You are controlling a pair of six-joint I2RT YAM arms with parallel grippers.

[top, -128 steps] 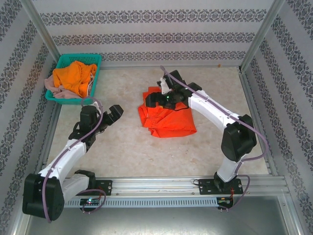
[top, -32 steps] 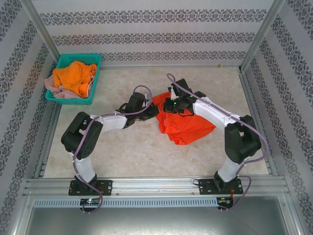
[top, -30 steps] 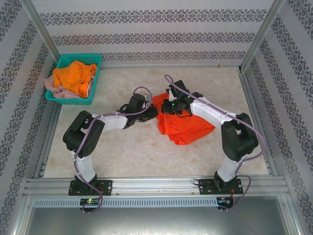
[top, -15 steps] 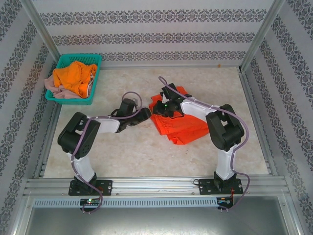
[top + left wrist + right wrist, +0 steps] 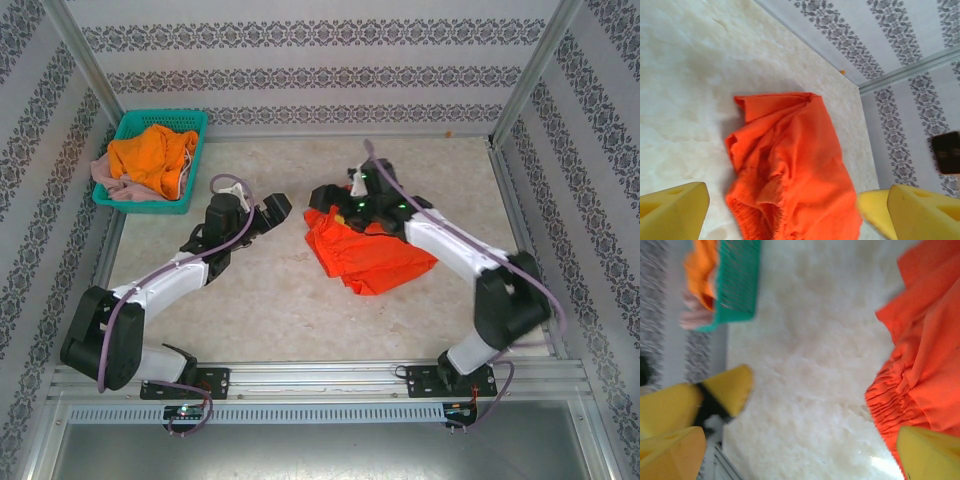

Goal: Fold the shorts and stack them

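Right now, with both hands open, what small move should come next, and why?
Probably move the right hand to the right end of the red-orange shorts, opposite the gathered waistband. It hangs open at the waistband edge, and the shorts lie rumpled, unfolded.

In a blurred picture, the right gripper (image 5: 801,445) holds its yellow fingers (image 5: 672,455) wide apart at the bottom corners, over the pale mottled desk (image 5: 805,350). The red-orange shorts (image 5: 920,355) lie along the right edge, their gathered waistband near the right finger. At upper left, the teal basket (image 5: 737,285) holds orange cloth (image 5: 700,262), with pink cloth (image 5: 692,315) just below.
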